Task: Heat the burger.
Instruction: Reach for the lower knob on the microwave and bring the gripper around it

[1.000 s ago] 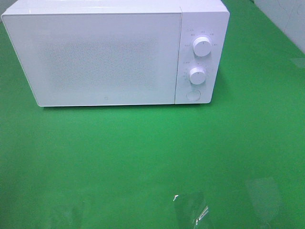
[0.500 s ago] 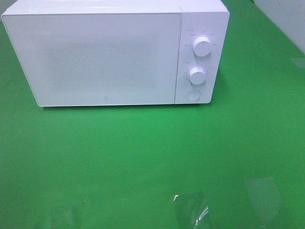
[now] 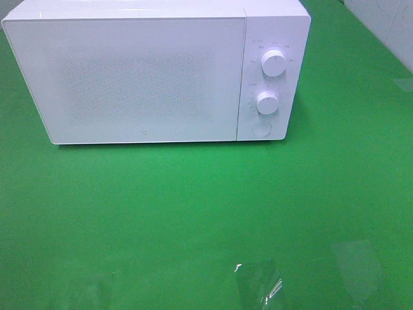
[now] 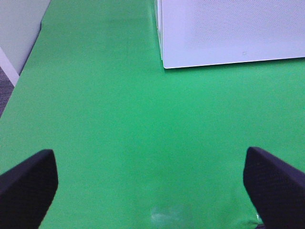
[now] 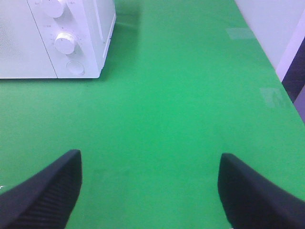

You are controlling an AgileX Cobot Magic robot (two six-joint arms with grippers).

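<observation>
The burger is out of view in every frame. A white microwave (image 3: 155, 74) stands at the back of the green table with its door shut; two round knobs (image 3: 273, 63) and a round button sit on its right panel. My left gripper (image 4: 151, 183) hovers open over bare green cloth, short of the microwave's front left corner (image 4: 164, 59). My right gripper (image 5: 150, 188) is open too, empty, above the cloth to the right of the microwave's control panel (image 5: 66, 43). Neither arm shows in the high view.
Green cloth (image 3: 193, 206) covers the table in front of and beside the microwave. A pale wall (image 3: 387, 26) runs past the table's far right edge. The table's left edge (image 4: 28, 62) and right edge (image 5: 279, 76) show in the wrist views.
</observation>
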